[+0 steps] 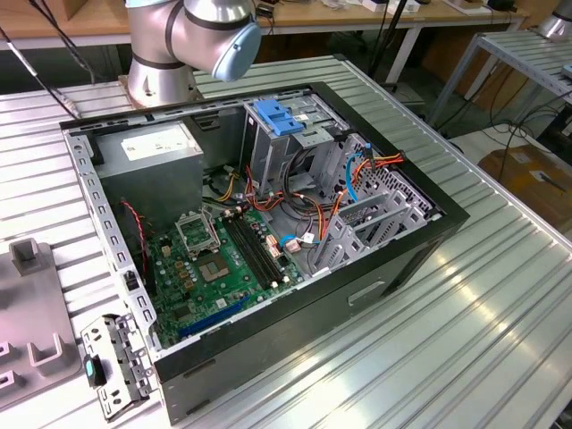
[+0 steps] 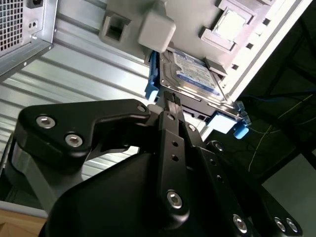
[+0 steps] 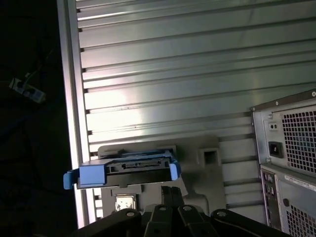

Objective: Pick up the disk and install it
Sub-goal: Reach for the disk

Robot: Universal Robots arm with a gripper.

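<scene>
Pincer: the gripper point(image 2: 170, 100) has its two black fingers very close together, narrow, and I see nothing between them.
Disk: the disk point(image 2: 197, 74) in its blue frame lies at the grey holder point(image 2: 155, 29), near the edge of the table point(image 3: 173, 74). The finger tips look right at its near side, but they do not touch it.
Big box: the computer case point(image 1: 429, 223) lies open on the table, near the holder. Its grey cage point(image 1: 295, 143) has loose wires point(image 1: 335, 210) beside it.
Worry one: fingers this close together cannot go around the disk. They may just bump it and push it crooked.
Worry two: one blue end seems to poke out past the table's edge. A push there may tip the disk off.
Worry three: a grey block of the holder sits over one corner of the disk. The disk may catch on it.
Worry four: the wires by the cage may get in the way and snag the blue frame.
</scene>
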